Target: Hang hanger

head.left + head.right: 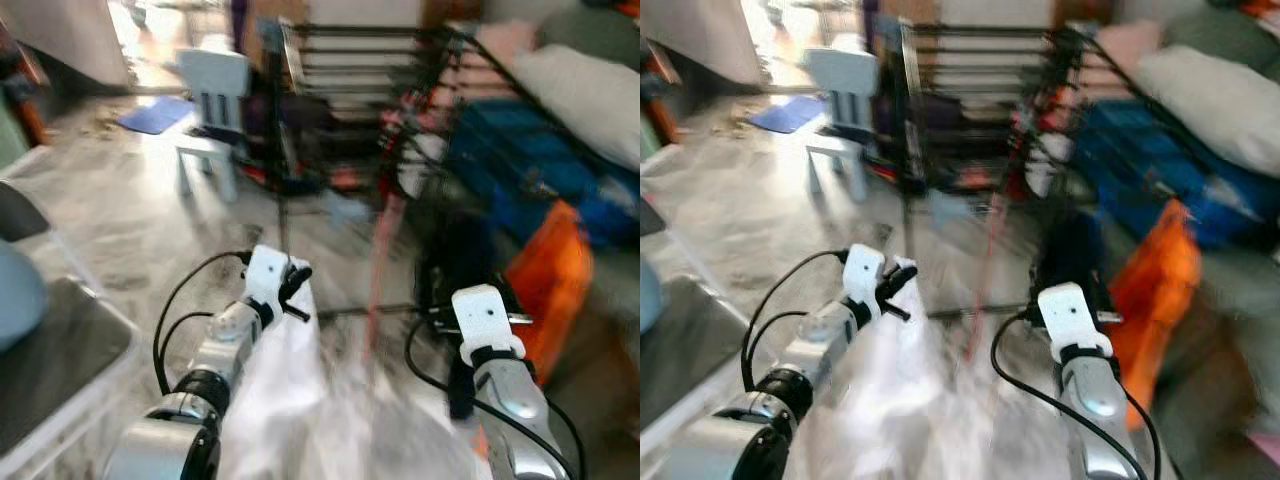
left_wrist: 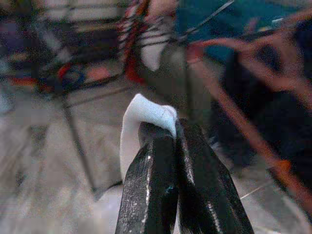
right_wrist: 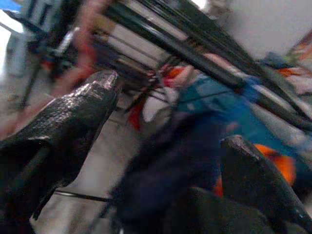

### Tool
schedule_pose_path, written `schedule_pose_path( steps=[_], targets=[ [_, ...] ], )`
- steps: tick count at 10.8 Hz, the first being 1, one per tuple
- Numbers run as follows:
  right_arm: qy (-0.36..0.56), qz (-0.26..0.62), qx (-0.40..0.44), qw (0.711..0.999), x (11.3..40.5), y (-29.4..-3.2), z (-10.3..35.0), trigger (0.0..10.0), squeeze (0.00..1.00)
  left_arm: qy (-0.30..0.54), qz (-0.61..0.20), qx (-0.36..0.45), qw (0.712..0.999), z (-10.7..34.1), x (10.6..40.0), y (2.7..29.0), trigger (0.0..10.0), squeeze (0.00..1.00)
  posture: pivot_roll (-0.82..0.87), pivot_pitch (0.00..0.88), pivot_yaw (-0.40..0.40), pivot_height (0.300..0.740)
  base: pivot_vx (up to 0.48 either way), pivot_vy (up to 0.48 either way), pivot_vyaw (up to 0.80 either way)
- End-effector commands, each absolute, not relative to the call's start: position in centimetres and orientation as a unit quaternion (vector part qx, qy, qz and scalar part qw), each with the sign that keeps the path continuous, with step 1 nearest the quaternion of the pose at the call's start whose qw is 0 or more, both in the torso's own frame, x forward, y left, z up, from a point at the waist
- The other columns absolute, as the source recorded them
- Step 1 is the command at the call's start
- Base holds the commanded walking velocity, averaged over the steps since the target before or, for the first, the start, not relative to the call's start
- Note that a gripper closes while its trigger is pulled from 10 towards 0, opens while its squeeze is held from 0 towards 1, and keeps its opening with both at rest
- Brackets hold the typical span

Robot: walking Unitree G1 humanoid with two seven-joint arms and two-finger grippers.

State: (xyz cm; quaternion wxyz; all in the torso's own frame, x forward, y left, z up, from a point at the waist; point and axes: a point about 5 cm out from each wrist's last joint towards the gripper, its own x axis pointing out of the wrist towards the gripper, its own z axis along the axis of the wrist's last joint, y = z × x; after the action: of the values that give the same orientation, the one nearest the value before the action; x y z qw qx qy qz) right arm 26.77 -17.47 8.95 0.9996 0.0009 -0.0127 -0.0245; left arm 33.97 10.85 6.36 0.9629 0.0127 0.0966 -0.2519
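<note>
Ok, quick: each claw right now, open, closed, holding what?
Left claw: closed on white cloth.
Right claw: open, holding nothing.

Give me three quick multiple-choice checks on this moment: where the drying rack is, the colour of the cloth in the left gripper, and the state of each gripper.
1. Where does the black metal drying rack stand?
A. Ahead of the robot, across the floor
B. Behind the small chair, lying flat
C. On the robot's left, against the grey bin

2. What colour is the soft cloth pinched by the left gripper?
A. Orange
B. White
C. Blue

3. How do the grippers stand?
A. Both open
B. Left open, right shut
C. Left shut on the cloth, right gripper open

Answers: 1 A, the head views show its rails upright straight ahead. 2 B, the left wrist view shows a white fold between the fingers. 3 C, the left fingers are pressed together on the cloth, and the right wrist view shows a wide gap.
</note>
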Motion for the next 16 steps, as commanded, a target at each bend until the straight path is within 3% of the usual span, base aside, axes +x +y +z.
schedule_pose_path(
  steps=[1,5,10,16],
  targets=[
    [-0.017,-0.020,-0.001,1.000,27.0,-17.4,9.3,10.0,0.00,0.094,-0.250,0.011,0.964,6.7,34.2,10.8,10.0,0.00,0.05,0.000,-0.030,0.740,0.326,0.352,0.00],
    [-0.012,-0.021,-0.002,1.000,27.1,-17.2,9.1,10.0,0.00,0.096,-0.251,0.020,0.963,6.7,34.3,10.9,10.0,0.00,0.06,0.000,-0.028,0.740,0.243,0.405,0.00],
    [0.013,-0.020,-0.003,1.000,26.9,-16.9,8.3,10.0,0.00,0.121,-0.249,0.019,0.961,5.9,33.9,11.0,10.0,0.00,0.06,0.000,-0.032,0.740,0.000,0.000,0.00],
    [0.145,0.107,0.032,0.983,25.3,-13.5,4.5,10.0,0.00,0.132,-0.264,0.023,0.955,5.5,33.5,10.9,10.0,0.00,0.06,0.000,-0.034,0.740,0.000,0.000,0.00]
  ],
)
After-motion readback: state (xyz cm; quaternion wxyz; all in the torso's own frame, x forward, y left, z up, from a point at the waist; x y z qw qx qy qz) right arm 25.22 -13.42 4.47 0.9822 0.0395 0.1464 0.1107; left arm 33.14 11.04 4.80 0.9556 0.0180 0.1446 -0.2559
